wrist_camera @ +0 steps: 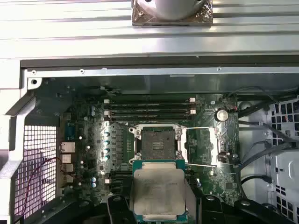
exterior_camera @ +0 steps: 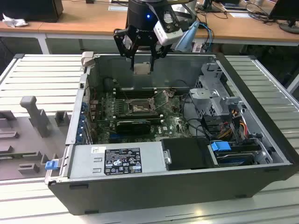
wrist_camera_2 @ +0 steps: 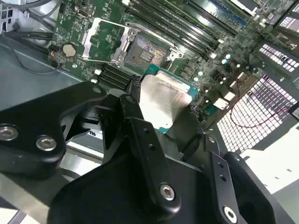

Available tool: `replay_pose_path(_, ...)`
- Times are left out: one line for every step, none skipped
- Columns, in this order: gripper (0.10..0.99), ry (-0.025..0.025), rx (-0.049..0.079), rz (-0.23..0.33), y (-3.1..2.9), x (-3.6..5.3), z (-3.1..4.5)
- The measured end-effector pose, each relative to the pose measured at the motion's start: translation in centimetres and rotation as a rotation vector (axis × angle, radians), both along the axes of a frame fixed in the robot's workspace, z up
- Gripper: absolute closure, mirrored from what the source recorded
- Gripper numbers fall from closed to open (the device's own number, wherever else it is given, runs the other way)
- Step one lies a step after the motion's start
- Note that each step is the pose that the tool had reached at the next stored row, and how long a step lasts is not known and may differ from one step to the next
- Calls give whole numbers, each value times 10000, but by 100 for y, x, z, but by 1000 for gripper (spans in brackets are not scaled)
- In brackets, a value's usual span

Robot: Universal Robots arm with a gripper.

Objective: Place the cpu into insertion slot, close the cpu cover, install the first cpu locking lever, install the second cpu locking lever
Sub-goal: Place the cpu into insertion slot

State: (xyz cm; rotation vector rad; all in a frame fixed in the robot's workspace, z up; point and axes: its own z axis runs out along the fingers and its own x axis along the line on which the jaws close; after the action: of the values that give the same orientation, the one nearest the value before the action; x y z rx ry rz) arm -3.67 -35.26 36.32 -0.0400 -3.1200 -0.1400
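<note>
An open computer case (exterior_camera: 163, 186) is set on a ribbed metal table (exterior_camera: 37, 74). At the exterior view's upper centre, the cpu (exterior_camera: 142, 69) is pinched by the gripper (exterior_camera: 142, 65) above the insertion slot (exterior_camera: 140, 107), whose cpu cover (wrist_camera: 201, 144) is raised.

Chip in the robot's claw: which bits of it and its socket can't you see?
- Chip underside: faces away in both wrist views.
- Chip's side edges, second wrist view: behind the fingers.
- Socket pins: too small and dark in every view.
</note>
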Motion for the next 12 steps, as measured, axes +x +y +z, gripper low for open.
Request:
replay_pose_path(557,0,0,-3,0,0,0)
replay_pose_path(557,0,0,-20,0,0,0)
replay_pose_path(557,0,0,-93,0,0,0)
replay_pose_path(557,0,0,-152,0,0,0)
replay_pose_path(557,0,0,-184,0,0,0)
replay_pose_path(557,0,0,-207,0,0,0)
replay_pose_path(557,0,1,-266,0,0,0)
replay_pose_path(557,-1,0,-308,0,0,0)
replay_pose_path(557,0,0,-347,0,0,0)
replay_pose_path(557,0,0,-375,0,0,-1)
replay_pose_path(557,-1,0,-401,0,0,-1)
replay_pose_path(557,-1,0,-441,0,0,-1)
